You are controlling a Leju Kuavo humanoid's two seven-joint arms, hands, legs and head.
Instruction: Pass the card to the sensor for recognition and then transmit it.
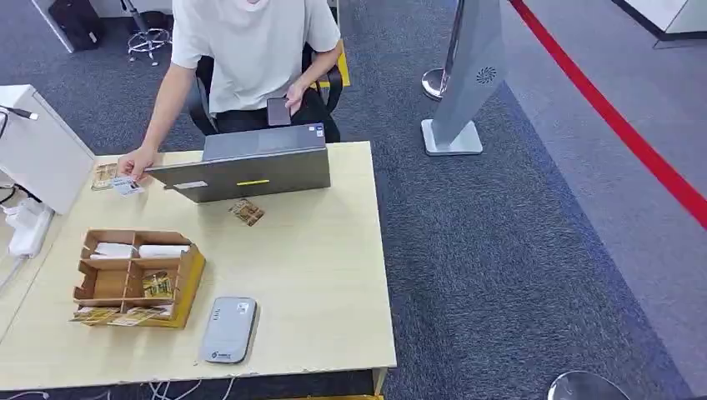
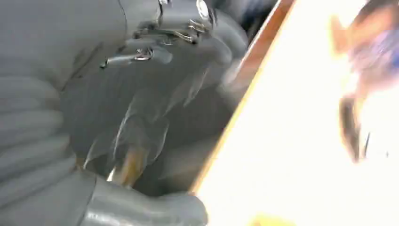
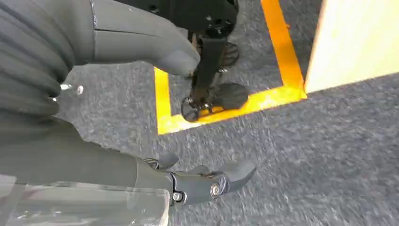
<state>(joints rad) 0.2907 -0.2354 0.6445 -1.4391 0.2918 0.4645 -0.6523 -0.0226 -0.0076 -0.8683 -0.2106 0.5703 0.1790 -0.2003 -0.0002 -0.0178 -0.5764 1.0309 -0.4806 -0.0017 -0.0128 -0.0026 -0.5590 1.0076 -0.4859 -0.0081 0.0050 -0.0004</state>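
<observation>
Waiting in the wooden organizer (image 1: 188,279) are the cards (image 1: 156,285), beside the grey sensor (image 1: 228,330), well apart from my hands. My right hand (image 3: 141,117) hangs over the carpet (image 3: 282,155), fingers (image 3: 211,183) spread, holding nothing. My left hand (image 2: 117,117) is blurred; I cannot tell its state.

One bench (image 1: 317,275) carries one grey sensor (image 1: 228,330), one laptop (image 1: 250,164) and one wooden organiser box (image 1: 133,277). Two white rolls (image 1: 137,250) lie in the box's far compartments. One card (image 1: 247,212) lies loose by the laptop, and one more card (image 1: 127,186) lies under the person's hand (image 1: 136,162). One person sits behind the bench. One robot hand (image 3: 141,117) hangs over the carpet.
</observation>
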